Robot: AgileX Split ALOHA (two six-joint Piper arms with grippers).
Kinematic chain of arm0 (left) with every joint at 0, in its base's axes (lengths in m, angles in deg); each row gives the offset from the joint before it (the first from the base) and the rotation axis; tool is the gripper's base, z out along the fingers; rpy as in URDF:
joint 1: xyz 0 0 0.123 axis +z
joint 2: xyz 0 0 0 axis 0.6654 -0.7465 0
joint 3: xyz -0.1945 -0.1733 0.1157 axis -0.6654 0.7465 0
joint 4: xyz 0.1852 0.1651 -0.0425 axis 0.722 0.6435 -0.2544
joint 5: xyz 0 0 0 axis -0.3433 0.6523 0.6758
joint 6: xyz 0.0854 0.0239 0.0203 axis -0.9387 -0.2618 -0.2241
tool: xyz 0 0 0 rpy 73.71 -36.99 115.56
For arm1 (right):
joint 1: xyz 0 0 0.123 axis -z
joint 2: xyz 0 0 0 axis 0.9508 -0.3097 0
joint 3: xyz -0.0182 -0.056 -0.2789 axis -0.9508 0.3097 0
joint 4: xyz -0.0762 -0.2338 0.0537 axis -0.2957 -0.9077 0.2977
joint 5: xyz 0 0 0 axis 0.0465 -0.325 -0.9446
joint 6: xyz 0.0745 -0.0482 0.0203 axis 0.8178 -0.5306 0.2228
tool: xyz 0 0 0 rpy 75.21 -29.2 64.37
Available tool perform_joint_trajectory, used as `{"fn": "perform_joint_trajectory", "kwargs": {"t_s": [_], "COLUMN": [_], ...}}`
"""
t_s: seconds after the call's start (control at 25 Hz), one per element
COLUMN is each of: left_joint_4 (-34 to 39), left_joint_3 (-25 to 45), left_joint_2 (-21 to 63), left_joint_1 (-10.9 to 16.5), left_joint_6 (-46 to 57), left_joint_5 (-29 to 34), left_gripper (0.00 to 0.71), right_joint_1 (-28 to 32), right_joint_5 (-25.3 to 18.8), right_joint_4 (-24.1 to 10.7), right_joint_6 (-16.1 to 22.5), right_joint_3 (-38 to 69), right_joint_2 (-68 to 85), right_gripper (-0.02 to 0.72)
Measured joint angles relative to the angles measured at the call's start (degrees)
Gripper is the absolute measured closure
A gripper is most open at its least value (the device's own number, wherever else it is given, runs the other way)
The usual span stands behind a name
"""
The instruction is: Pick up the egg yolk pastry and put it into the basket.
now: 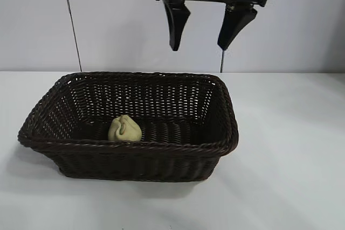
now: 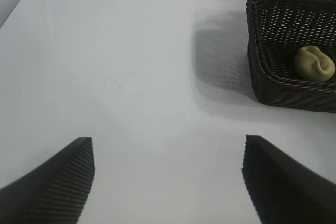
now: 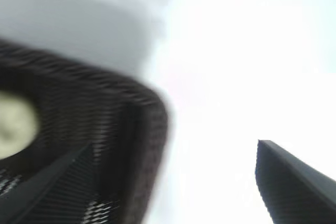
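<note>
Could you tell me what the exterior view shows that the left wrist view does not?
Only the exterior view shows the whole basket with all four braided rims, the right gripper hanging open above its far rim with nothing between the fingers, and the wall behind. Only the left wrist view shows the left gripper, open and empty over bare table, away from the basket. Both show the egg yolk pastry lying inside the basket, near one wall, with neither gripper touching it.

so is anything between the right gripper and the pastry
No. In the exterior view the open right gripper hangs above the basket, with only empty air down to the pastry on its floor.
</note>
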Motion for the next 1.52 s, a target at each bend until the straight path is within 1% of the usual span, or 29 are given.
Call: {"fn": "perform_joint_trajectory", "kwargs": {"t_s": [0.04,0.2,0.32,0.52,0.64,0.76,0.84,0.96,1.12,1.52], "left_joint_4": [0.0,0.0,0.0,0.0,0.0,0.0,0.0,0.0,0.0,0.0], "left_joint_3": [0.0,0.0,0.0,0.0,0.0,0.0,0.0,0.0,0.0,0.0], "left_joint_2": [0.0,0.0,0.0,0.0,0.0,0.0,0.0,0.0,0.0,0.0], "left_joint_1": [0.0,0.0,0.0,0.0,0.0,0.0,0.0,0.0,0.0,0.0], "left_joint_6": [0.0,0.0,0.0,0.0,0.0,0.0,0.0,0.0,0.0,0.0], "left_joint_5": [0.0,0.0,0.0,0.0,0.0,0.0,0.0,0.0,0.0,0.0], "left_gripper": [0.142,0.142,0.142,0.142,0.142,0.142,0.142,0.142,0.142,0.142], "right_joint_1": [1.6,8.2,13.0,19.2,22.0,23.2,23.2,23.2,23.2,23.2], "right_joint_5": [0.0,0.0,0.0,0.0,0.0,0.0,0.0,0.0,0.1,0.1], "right_joint_4": [-0.4,-4.2,-5.4,-5.5,-5.5,-4.3,-3.8,-3.3,-3.3,-2.9], "right_joint_6": [0.0,0.0,0.0,-2.3,-2.6,-3.1,-4.5,-5.2,-5.6,-5.8], "right_joint_3": [0.0,0.0,0.0,0.0,0.0,0.8,2.9,7.9,17.4,46.3], "right_joint_2": [0.0,0.0,0.0,0.0,0.0,0.6,2.0,6.0,13.9,40.9], "right_gripper": [0.103,0.103,0.103,0.103,0.103,0.103,0.103,0.103,0.103,0.103]}}
